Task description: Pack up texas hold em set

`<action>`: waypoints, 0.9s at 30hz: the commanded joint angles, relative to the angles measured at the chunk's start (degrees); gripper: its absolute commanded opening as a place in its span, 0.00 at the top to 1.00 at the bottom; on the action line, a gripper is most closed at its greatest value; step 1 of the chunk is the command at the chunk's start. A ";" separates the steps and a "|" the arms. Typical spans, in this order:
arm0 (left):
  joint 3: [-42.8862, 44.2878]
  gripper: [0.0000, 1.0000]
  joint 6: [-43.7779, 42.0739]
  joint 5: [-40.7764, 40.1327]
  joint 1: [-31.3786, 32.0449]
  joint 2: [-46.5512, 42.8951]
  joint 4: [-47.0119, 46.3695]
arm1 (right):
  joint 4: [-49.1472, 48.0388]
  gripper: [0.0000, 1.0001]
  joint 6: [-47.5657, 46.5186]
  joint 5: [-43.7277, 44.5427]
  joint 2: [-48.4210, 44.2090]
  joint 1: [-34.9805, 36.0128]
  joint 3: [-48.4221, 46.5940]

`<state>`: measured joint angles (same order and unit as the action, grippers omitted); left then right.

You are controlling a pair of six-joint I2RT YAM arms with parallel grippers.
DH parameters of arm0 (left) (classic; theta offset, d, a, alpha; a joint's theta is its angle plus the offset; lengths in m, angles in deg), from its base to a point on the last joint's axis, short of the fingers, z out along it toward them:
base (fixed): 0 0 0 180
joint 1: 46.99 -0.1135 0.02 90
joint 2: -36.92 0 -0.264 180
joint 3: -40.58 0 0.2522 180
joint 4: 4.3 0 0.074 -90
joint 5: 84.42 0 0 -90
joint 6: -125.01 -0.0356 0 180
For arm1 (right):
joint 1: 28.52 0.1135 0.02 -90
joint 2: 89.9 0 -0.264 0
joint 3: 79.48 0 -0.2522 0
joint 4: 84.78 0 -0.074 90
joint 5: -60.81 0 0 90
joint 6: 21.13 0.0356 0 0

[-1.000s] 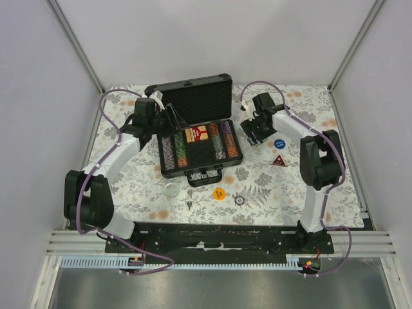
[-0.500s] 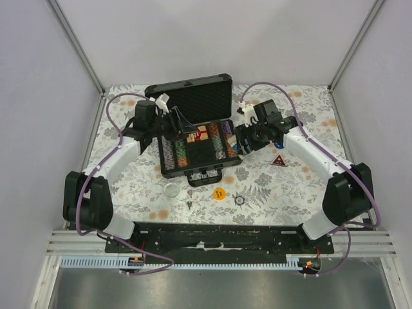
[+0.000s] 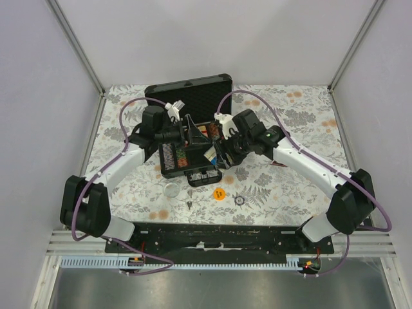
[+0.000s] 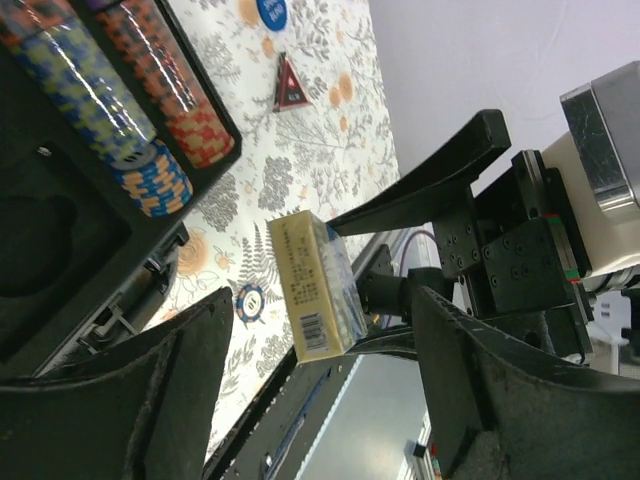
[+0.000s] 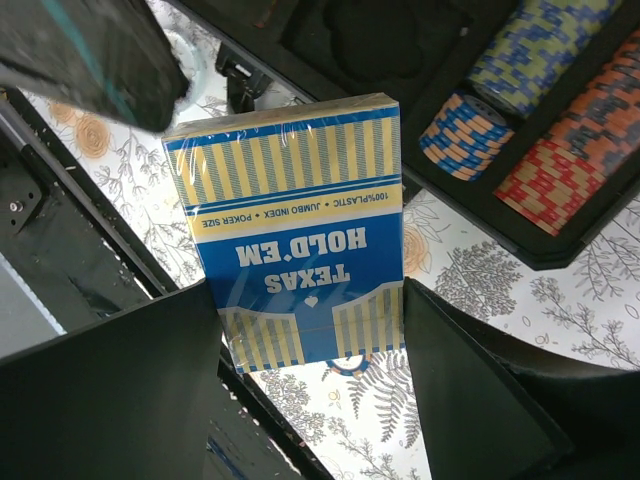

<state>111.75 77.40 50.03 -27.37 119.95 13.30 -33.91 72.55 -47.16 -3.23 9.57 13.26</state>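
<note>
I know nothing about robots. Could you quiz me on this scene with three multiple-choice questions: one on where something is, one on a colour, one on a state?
1. Where is the blue card deck?
A) on the floor
B) gripped in the right hand
C) inside a drawer

2. What colour is the round button on the table in front of the case?
A) green
B) white
C) orange

3. How is the case?
A) open, lid up
B) shut
C) upside down

Answers:
B, the hand clamps the deck from both sides.
C, it shows orange against the floral cloth.
A, the chip rows lie exposed and the lid stands raised.
</note>
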 commanded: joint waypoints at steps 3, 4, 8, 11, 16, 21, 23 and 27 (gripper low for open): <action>-0.89 0.30 -0.20 7.32 2.44 -0.68 -1.47 | -3.44 0.36 0.54 -0.40 -1.33 3.13 -1.83; -0.72 0.32 -0.03 8.02 2.53 -0.24 -1.03 | -3.35 0.36 0.54 -0.39 -1.16 3.48 -1.92; 1.12 0.41 -1.60 11.45 2.97 2.14 3.01 | -3.44 0.36 -0.16 -0.04 -0.81 4.36 -2.18; 2.88 0.42 -5.12 12.59 2.97 3.11 8.72 | -3.44 0.36 -0.43 0.22 -0.63 4.63 -2.00; 5.08 0.42 -11.36 10.84 2.97 4.08 17.43 | -3.44 0.36 -0.69 1.28 -1.24 4.98 -1.65; 5.96 0.36 -12.77 8.73 2.97 3.64 20.24 | -3.27 0.36 -0.96 2.07 -1.77 4.98 -1.04; 6.49 0.34 -12.60 8.20 2.88 3.29 20.51 | -3.26 0.36 -1.22 2.16 -2.12 5.07 -0.69; 7.10 0.30 -12.86 5.39 2.88 2.58 21.30 | -2.65 0.36 -1.66 2.24 -2.56 5.16 -0.42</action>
<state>116.23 67.22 57.11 -24.81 123.71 32.14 -33.21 71.83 -45.26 -3.18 14.51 13.26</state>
